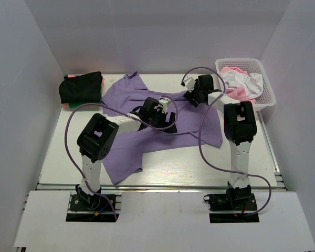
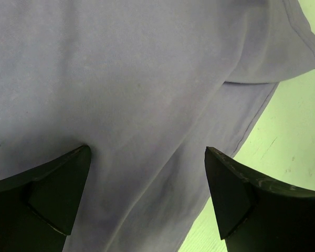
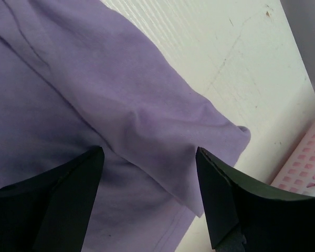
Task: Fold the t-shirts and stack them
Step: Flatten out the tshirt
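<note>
Far left: black t-shirt [image 1: 80, 86], folded, parked at the back-left corner of the worktop [image 1: 199, 163].

Left arm: reaching in from the near edge, angled across to mid-worktop, well clear of the black fold.

Centre: lavender t-shirt [image 1: 127, 152], unfolded and rumpled. Spread from the back of the worktop down toward the near edge. One sleeve up near the black fold, the other flung out toward the near edge at the front left.

Left gripper [image 2: 147, 152]: spread wide, low over the middle of the lavender cloth. Nothing pinched. Smooth fabric between the two dark fingers [image 2: 63, 184], with a seamed hem and bare worktop off to the right in the wrist view.

Right gripper [image 3: 149, 152]: fingers [image 3: 220, 199] apart, down at the back edge of the lavender shirt, toward its right end. A soft raised ridge of cloth between them, not squeezed. Shirt edge just beyond, then bare worktop.

Right arm: upright at the right side, elbow high, wrist bent back toward the shirt.

Far right: white lattice basket [image 1: 266, 94] in the back-right corner, near the right gripper but apart from the lavender cloth. Inside it, a crumpled pink cloth [image 1: 237, 94] and a white cloth [image 1: 248, 81] in a heap.
</note>
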